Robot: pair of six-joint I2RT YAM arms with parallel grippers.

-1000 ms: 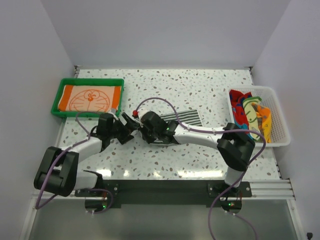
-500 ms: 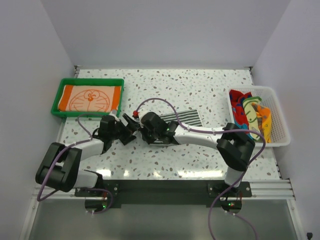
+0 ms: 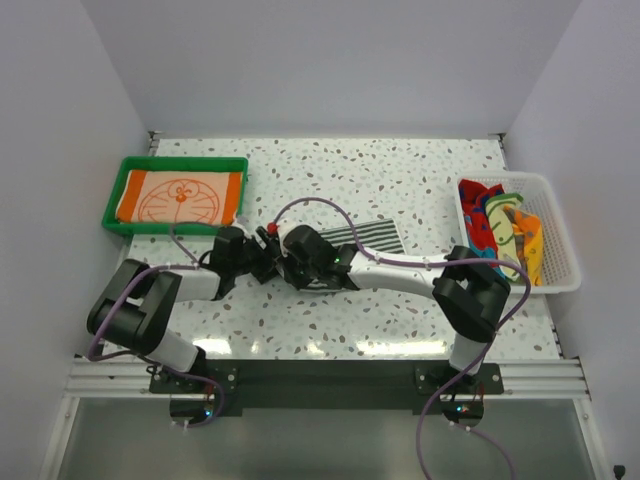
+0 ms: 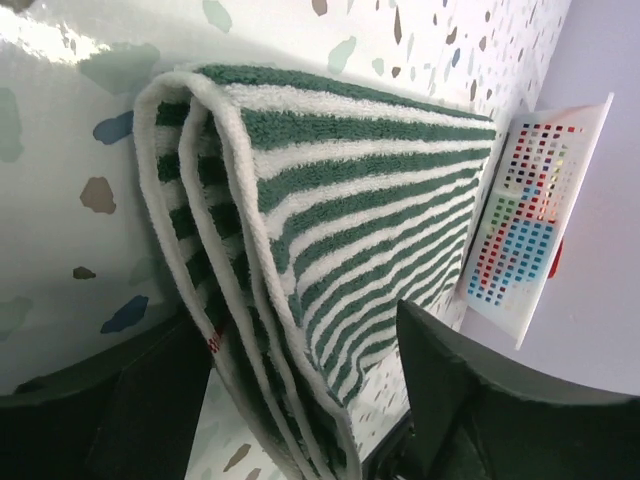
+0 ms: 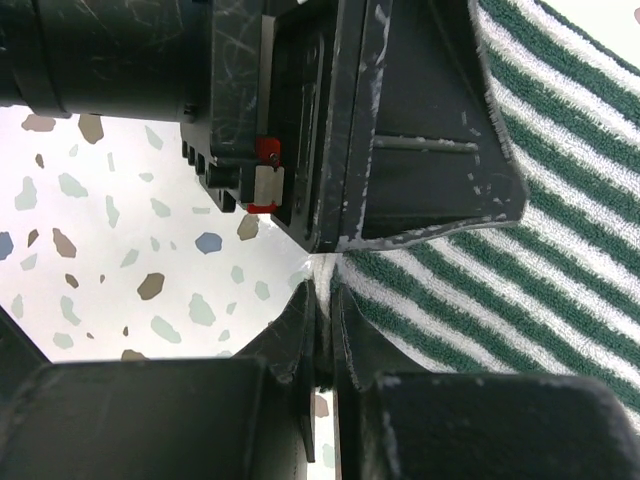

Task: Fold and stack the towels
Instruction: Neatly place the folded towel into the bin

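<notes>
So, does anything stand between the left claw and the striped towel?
Nothing visible does. The striped towel's folded edge is held up off the table, directly between the open fingers of the left claw. The right claw is shut on the same edge of the towel, beside the left claw and not in its path.

1. The left arm's elbow [image 3: 135, 310] now sits higher and further right than a second ago, lifted away from its base
2. The left gripper [image 3: 262, 264] is further right, tight against the right gripper [image 3: 284, 268]
3. The gap from the left gripper to the striped towel [image 3: 375, 234] is smaller, and the forearm lies flatter
</notes>
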